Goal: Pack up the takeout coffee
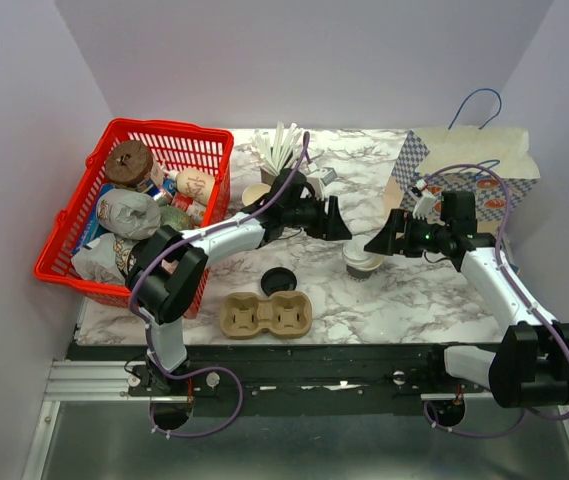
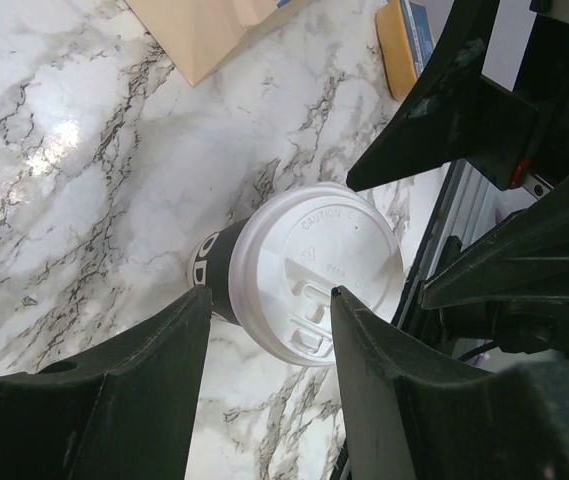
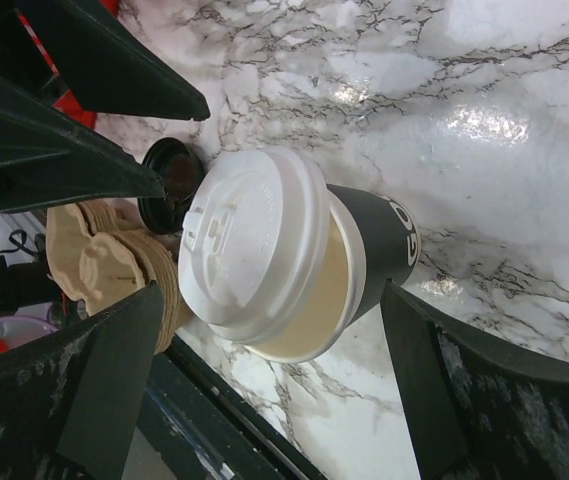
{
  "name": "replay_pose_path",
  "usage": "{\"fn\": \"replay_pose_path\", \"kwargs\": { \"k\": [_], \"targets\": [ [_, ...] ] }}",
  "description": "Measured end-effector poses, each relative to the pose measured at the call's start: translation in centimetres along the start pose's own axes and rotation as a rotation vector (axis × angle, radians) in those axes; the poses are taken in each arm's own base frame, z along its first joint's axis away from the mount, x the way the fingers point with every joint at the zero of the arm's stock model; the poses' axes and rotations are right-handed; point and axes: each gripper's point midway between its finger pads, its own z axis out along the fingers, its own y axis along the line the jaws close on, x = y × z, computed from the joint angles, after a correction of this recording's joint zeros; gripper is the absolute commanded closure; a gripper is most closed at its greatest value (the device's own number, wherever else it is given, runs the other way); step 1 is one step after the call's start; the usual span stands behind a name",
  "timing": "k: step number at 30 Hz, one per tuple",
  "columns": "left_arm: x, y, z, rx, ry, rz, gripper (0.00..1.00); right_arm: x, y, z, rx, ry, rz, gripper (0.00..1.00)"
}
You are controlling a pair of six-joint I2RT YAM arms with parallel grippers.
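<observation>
On marble table [image 1: 434, 290], upright takeout coffee [image 1: 361, 262] stands between 2 grippers: right gripper [image 1: 376, 243] spread wide astride it, left gripper [image 1: 338, 223] half-spread alongside.

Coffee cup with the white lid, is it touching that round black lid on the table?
Apart. The top view shows a strip of bare marble table between the coffee cup and the round black lid.

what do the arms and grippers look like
The left arm and right arm have white links and chunky black joints, with a purple cable looping along each. The left gripper and right gripper are black, with broad wedge-shaped fingers scuffed pale in places.
</observation>
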Motion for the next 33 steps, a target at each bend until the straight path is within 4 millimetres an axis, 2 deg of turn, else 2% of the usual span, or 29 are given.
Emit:
{"fn": "replay_pose_path", "kwargs": {
  "k": [14, 24, 33],
  "targets": [
    [1.8, -0.3, 0.8, 0.004, 0.040, -0.039, 0.41, 2.6, 0.3, 0.1, -0.041, 0.044, 0.049, 0.02],
    [2.4, -1.1, 1.2, 0.020, 0.051, -0.036, 0.41, 3.1, 1.2, 0.2, -0.101, 0.039, 0.095, 0.02],
    [2.4, -1.3, 1.3, 0.025, 0.049, -0.035, 0.43, 3.5, 1.3, 0.4, -0.114, 0.040, 0.139, 0.02]
  ]
}}
